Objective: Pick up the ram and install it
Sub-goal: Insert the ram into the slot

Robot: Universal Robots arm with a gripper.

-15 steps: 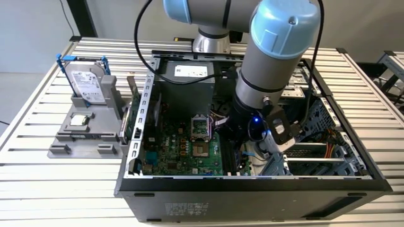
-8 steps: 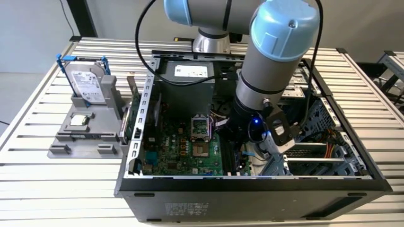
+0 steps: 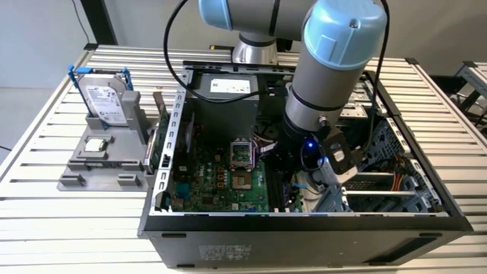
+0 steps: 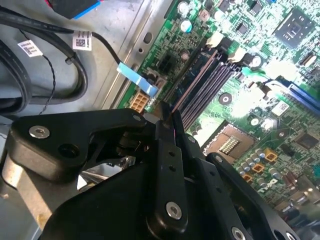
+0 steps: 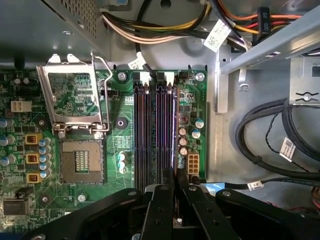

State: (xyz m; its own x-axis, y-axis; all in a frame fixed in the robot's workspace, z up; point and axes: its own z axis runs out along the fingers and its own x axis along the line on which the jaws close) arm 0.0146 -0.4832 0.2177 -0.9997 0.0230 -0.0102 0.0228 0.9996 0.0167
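The ram (image 5: 174, 142) is pressed down at one end by the gripper (image 5: 175, 176) (jaws together) in one of the memory slots (image 5: 141, 135) of the motherboard (image 5: 120, 122).

A robotics lab or workshop: a slatted metal bench (image 3: 76, 228) spans the frame, an opened computer case (image 3: 304, 242) sits at centre, and a robot arm (image 3: 335, 68) enters from the top.
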